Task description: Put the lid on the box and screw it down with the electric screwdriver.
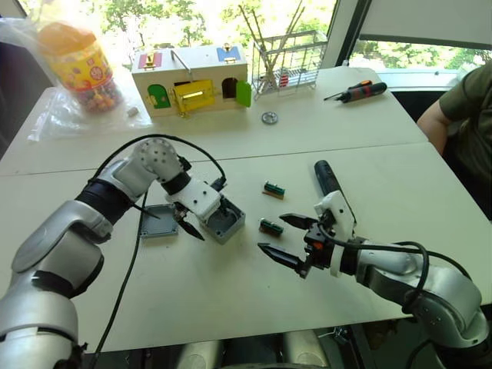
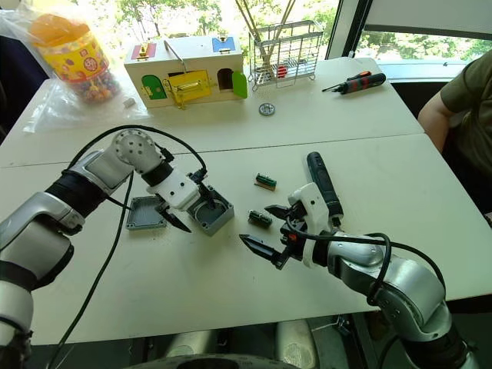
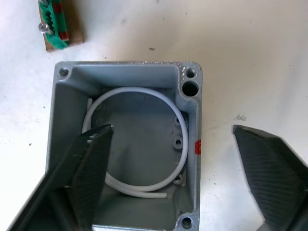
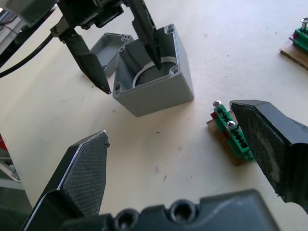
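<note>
The right hand (image 1: pixel 287 236), fingers spread wide and holding nothing, hovers over the white counter (image 1: pixel 231 292) near the thick black pen-shaped electric screwdriver (image 1: pixel 326 179). The left hand (image 1: pixel 206 219), also open and empty, straddles one wall of the open grey plastic box (image 1: pixel 227 221). To its left lies the flat grey lid (image 1: pixel 159 220); close squarely on the wall so the box stays upright.

Grey box (image 4: pixel 154 79) with a red dot, grey lid (image 1: pixel 159 221), black electric screwdriver (image 1: pixel 326 178).
</note>
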Robot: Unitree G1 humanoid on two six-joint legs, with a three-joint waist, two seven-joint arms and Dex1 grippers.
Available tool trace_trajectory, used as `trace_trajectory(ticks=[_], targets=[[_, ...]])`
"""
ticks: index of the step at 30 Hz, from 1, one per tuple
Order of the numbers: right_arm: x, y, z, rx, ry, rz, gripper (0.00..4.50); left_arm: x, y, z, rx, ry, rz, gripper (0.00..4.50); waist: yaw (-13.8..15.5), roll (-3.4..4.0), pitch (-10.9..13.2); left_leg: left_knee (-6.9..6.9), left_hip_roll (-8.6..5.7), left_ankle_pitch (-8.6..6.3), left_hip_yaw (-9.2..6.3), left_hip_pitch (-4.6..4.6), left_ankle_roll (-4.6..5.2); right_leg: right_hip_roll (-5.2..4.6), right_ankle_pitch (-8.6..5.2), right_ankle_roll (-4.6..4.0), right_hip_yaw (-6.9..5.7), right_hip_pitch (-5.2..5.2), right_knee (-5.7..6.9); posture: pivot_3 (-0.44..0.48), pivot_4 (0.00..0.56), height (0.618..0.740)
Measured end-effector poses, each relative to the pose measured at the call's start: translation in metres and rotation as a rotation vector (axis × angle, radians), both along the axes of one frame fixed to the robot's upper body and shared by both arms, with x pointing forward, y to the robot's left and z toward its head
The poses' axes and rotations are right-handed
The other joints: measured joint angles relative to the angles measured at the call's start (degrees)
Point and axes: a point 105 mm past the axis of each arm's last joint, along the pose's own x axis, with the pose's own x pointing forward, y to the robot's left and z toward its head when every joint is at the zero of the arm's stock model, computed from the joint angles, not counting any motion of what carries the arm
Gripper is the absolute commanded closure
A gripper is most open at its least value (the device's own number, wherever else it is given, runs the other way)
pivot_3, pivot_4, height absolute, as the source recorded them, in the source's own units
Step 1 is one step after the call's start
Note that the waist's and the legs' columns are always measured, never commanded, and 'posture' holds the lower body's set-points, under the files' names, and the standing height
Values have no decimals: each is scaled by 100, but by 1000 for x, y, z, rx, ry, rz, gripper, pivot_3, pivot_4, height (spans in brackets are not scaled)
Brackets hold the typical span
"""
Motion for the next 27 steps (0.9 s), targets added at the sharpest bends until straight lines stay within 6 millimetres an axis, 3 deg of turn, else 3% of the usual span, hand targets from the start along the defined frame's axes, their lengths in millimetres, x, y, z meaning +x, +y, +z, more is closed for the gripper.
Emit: trace_trajectory(ticks=[3,10,12,16,19,23,27], targets=[[-1,1,0,-1,0,15,0,0,8,7,-10,17,66,600,-8,-1,1,0,1,0,0,-2,0,0,0,0,1,-5,4,0,150,740],[-5,-1,0,-8,12,61,0,-2,47,74,-178,43,353,600,-23,1,0,0,1,-1,-1,-2,1,1,-1,1,5,-10,13,0,150,740],[-5,1,3,4,8,82,0,-1,58,84,-260,77,480,600,-16,2,-1,3,1,-1,-1,-1,1,1,-1,1,5,-8,13,0,150,740],[-9,10,30,-3,-47,228,0,9,85,73,-397,147,888,600,-31,2,0,11,4,-4,0,-1,6,3,-1,2,7,-6,14,0,150,740],[-16,21,51,-35,-116,356,0,6,112,52,-356,150,1199,600,-36,1,0,8,9,-9,-5,-1,13,9,-2,2,7,-8,15,0,150,740],[-19,34,46,-94,-118,449,0,-14,141,26,-209,170,1502,600,11,1,0,7,6,-9,-4,-1,11,7,-2,2,11,-11,16,0,150,740],[-11,48,34,-75,-103,480,0,-24,162,19,-129,173,1766,600,37,-3,-2,14,4,-11,-4,-1,15,7,-2,2,16,-14,16,0,150,740]])
